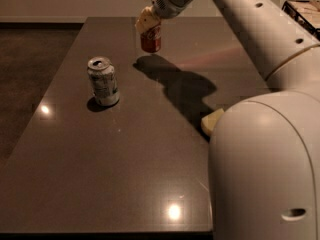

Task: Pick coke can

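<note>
hanging near the far edge of the bench [125, 174], the gripper [148, 27] is clenched on the coke can [150, 42], whose silver top is hidden by the fingers [144, 20]. the can's base is clear of the bench. a white-and-green can [103, 81] is stood well apart.

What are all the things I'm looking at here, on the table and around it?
Red aluminium coke can: one, red, far end of table, held by gripper.
White-and-green silver-topped can: one, upright, left of table's middle.
Pale yellow wedge: one, table's middle, beside robot's body; unidentifiable.
Smooth glossy table: one, dark brown.
Dark crate: one, upper right corner.
Robot arm: one, white, reaching to the far end.
Gripper: one, pale yellow fingers closed on coke can's top.
</note>
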You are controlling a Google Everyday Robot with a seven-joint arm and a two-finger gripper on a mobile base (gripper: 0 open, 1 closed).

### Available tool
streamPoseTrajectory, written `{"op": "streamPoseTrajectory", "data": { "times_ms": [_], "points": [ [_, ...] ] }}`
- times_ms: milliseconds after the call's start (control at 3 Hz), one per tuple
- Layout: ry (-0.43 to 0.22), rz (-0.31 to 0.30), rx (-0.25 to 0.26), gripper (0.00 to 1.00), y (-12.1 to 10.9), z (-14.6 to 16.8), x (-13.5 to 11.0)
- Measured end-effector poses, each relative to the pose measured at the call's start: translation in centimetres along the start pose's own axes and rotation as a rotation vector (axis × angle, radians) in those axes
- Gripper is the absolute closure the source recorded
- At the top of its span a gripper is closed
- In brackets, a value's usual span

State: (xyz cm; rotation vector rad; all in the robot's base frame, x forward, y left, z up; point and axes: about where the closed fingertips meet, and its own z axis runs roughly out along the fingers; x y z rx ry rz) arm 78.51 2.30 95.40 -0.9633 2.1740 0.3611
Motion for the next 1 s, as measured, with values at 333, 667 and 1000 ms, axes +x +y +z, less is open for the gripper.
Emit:
{"op": "streamPoseTrajectory", "data": {
  "times_ms": [333,667,1000],
  "points": [
    [-0.045,-0.074,-0.036,1.0,0.6,-4.5,-1.3],
    [-0.071,-0.123,-0.06,1.0,1.2,-7.1,-2.1],
    [-0.063,-0.149,-0.073,1.0,1.6,-7.5,-2.0]
  ]
}}
